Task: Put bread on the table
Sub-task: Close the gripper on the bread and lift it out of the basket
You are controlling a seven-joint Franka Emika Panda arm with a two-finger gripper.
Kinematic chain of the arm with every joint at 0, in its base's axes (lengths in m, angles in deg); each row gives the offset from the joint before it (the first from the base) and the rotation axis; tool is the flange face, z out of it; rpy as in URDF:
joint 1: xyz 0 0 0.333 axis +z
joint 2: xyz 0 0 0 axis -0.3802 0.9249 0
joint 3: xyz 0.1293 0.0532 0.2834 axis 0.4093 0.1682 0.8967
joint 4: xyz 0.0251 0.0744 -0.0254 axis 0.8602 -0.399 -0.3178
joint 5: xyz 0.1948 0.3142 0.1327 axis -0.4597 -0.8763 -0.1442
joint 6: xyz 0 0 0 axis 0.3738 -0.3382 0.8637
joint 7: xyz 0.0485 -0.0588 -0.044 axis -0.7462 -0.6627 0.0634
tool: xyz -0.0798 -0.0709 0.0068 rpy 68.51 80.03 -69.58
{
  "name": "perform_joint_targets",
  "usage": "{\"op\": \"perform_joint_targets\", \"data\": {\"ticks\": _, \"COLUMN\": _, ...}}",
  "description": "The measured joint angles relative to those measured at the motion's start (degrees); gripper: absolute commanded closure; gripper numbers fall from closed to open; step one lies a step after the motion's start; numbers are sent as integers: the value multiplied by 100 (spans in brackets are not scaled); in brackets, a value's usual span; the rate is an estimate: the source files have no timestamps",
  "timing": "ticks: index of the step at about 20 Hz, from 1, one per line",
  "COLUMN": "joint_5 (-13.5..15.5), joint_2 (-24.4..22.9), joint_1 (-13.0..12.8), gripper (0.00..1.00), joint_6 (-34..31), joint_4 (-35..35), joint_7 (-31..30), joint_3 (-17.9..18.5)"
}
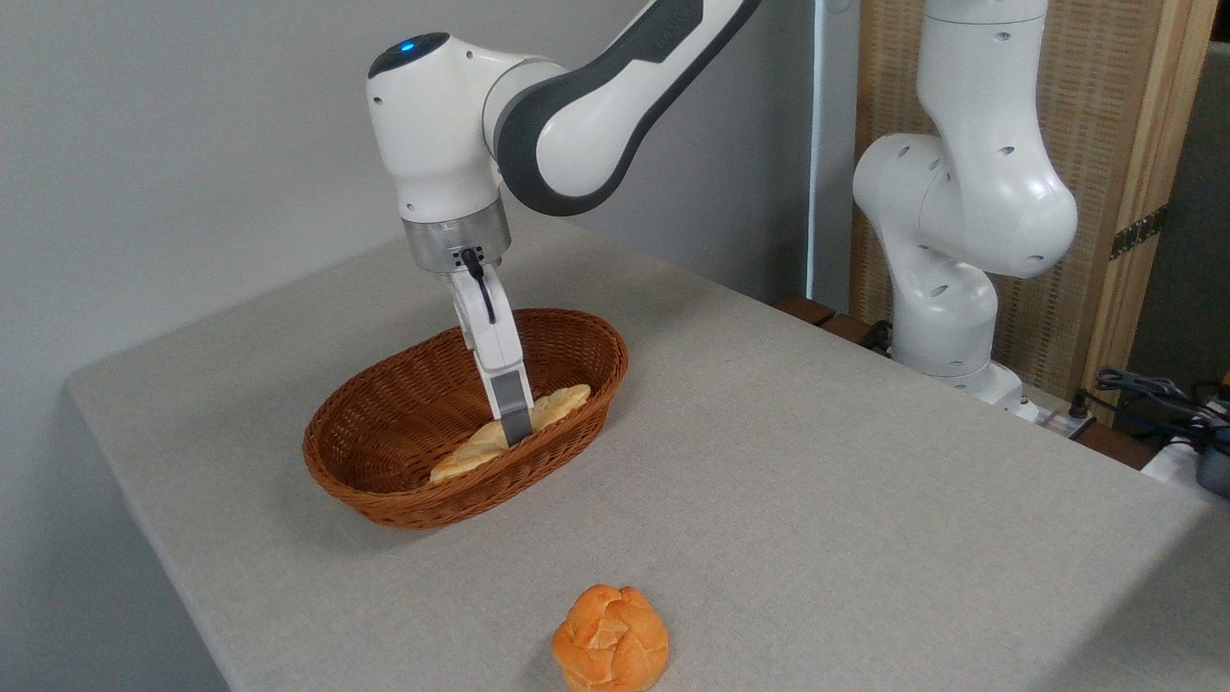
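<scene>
One loaf concerns us at this moment: the bread point(553, 407), a pale plaited piece lying inside the wicker basket point(384, 500) in the left centre of the frame. It rests against the nearer wall of the basket, low down, with only its upper face showing above the rim. Our pincer point(516, 430) reaches down from the arm point(577, 115) in the upper middle of the frame and meets the loaf about midway along its length. We see only one finger edge-on, so we cannot tell whether the pincer stands apart or has already clamped on the bread (the second finger is hidden behind the first).

We judge the step in hand to be the grasp. To do it well, we should take the loaf across its narrow width near the middle, so neither end droops, and press only enough to hold a soft thing. The lift should go straight up until the loaf clears the rim, since the near wall is close and a sideways drag could tip the basket. Then we carry it out over the bare tabletop point(817, 432), away from the round orange bun point(609, 639) at the bottom centre, and set it down flat.

The loaf's long axis runs with the basket's own length, from lower left to upper right of the frame, one pointed end toward each.
</scene>
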Motion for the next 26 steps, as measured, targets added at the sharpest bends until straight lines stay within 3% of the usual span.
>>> {"op": "perform_joint_targets", "data": {"ticks": 10, "joint_5": -41, "joint_2": 3, "joint_1": 18, "gripper": 57, "joint_6": 0, "joint_4": 0, "joint_7": -27, "joint_3": 1}}
{"op": "perform_joint_targets", "data": {"ticks": 18, "joint_5": -36, "joint_2": 1, "joint_1": 17, "gripper": 61, "joint_6": 7, "joint_4": 45, "joint_7": -428, "joint_3": -56}}
{"op": "perform_joint_targets", "data": {"ticks": 20, "joint_5": 119, "joint_2": 1, "joint_1": 12, "gripper": 61, "joint_6": 8, "joint_4": 103, "joint_7": -536, "joint_3": -74}}
{"op": "perform_joint_targets", "data": {"ticks": 23, "joint_5": 579, "joint_2": 2, "joint_1": 5, "gripper": 61, "joint_6": 10, "joint_4": 260, "joint_7": -582, "joint_3": -105}}
{"op": "perform_joint_targets", "data": {"ticks": 26, "joint_5": 663, "joint_2": 3, "joint_1": 4, "gripper": 61, "joint_6": 11, "joint_4": 315, "joint_7": -782, "joint_3": -118}}
